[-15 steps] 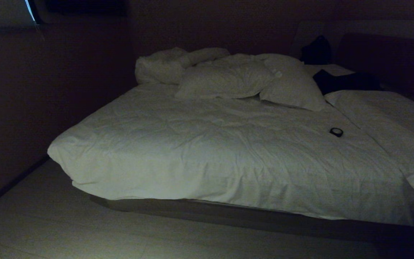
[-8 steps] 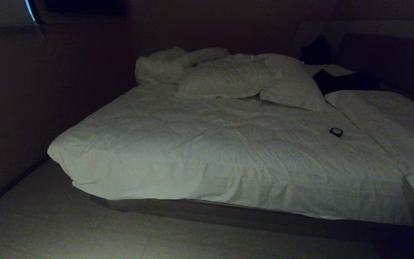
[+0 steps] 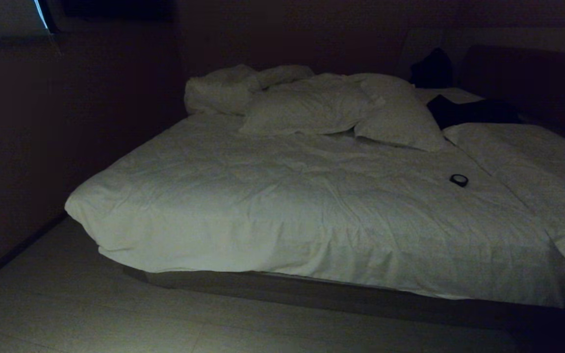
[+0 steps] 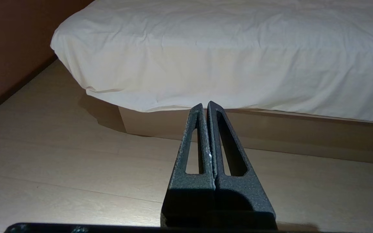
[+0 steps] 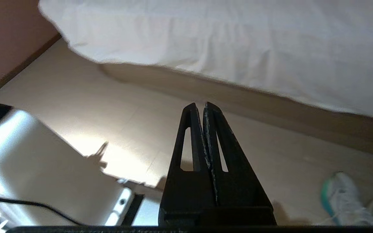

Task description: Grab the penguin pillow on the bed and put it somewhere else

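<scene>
The bed (image 3: 312,215) fills most of the dim room, its wrinkled white duvet (image 3: 282,206) hanging over a dark base. At its twelve o'clock end lies a heap of plain white pillows (image 3: 341,105), with dark clothing (image 3: 469,110) at about two o'clock. A pale shoe (image 5: 342,197) stands on the wooden floor (image 4: 60,155). A small black round object (image 3: 459,180) sits on the duvet at three o'clock. The penguin pillow shows in none of the views. The left gripper (image 4: 205,105) points at the bed's base, fingers pressed together, holding nothing. The right gripper (image 5: 198,106) hangs over the floor, likewise pressed together and empty.
</scene>
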You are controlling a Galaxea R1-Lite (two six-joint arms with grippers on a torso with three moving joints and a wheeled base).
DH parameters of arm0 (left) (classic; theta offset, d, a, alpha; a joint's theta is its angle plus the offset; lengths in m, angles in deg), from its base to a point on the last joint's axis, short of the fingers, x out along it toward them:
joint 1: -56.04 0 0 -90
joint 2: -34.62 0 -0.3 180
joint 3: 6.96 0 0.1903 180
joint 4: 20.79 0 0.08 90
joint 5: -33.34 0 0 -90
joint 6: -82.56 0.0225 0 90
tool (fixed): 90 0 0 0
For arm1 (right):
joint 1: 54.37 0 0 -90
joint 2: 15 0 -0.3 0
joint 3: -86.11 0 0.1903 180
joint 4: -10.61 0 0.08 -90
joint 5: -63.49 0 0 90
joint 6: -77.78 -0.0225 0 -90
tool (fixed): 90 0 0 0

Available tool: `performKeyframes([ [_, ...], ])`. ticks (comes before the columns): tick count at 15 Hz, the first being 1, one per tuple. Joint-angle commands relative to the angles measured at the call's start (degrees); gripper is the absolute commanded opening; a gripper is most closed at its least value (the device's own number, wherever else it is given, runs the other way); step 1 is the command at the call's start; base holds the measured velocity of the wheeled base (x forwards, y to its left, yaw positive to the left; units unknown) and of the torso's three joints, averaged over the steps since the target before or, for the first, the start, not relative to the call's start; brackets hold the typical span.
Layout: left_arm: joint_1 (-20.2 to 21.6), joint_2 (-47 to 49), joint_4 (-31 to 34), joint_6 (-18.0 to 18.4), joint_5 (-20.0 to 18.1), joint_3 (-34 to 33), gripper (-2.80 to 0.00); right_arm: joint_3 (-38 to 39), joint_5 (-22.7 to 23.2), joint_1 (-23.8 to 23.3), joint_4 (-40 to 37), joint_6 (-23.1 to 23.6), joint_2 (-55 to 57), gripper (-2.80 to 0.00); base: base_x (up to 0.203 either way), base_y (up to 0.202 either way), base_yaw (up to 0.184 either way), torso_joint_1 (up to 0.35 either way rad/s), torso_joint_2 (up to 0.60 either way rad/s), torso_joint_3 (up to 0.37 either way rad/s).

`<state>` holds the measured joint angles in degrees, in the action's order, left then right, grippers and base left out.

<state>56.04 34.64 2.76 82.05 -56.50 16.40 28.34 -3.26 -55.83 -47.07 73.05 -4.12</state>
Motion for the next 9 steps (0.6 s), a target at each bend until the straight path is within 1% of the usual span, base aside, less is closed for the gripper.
performKeyframes([
  [1, 0.0, 0.0, 0.0, 0.0, 0.0, -0.1, -2.8, 1.4, -6.2, 0.3, 0.2, 0.1, -4.7, -2.8, 0.0, 0.0, 0.0, 0.0, 0.0, 0.0],
  [3, 0.0, 0.0, 0.0, 0.0, 0.0, -0.1, -2.8, 1.6, -12.4, 0.3, 1.4, 0.3, -7.4, -2.8, 0.0, 0.0, 0.0, 0.0, 0.0, 0.0],
  [6, 0.0, 0.0, 0.0, 0.0, 0.0, -0.1, -2.8, 3.0, -23.3, 0.3, 6.0, 0.6, -9.5, -2.8, 0.0, 0.0, 0.0, 0.0, 0.0, 0.0],
  [8, 0.0, 0.0, 0.0, 0.0, 0.0, -0.1, -2.8, 5.5, -29.0, 0.3, 8.6, 2.5, -10.7, -2.8, 0.0, 0.0, 0.0, 0.0, 0.0, 0.0],
  [9, 0.0, 0.0, 0.0, 0.0, 0.0, -0.1, -2.8, 6.5, -30.3, 0.3, 10.1, 2.6, -10.7, -2.8, 0.0, 0.0, 0.0, 0.0, 0.0, 0.0],
])
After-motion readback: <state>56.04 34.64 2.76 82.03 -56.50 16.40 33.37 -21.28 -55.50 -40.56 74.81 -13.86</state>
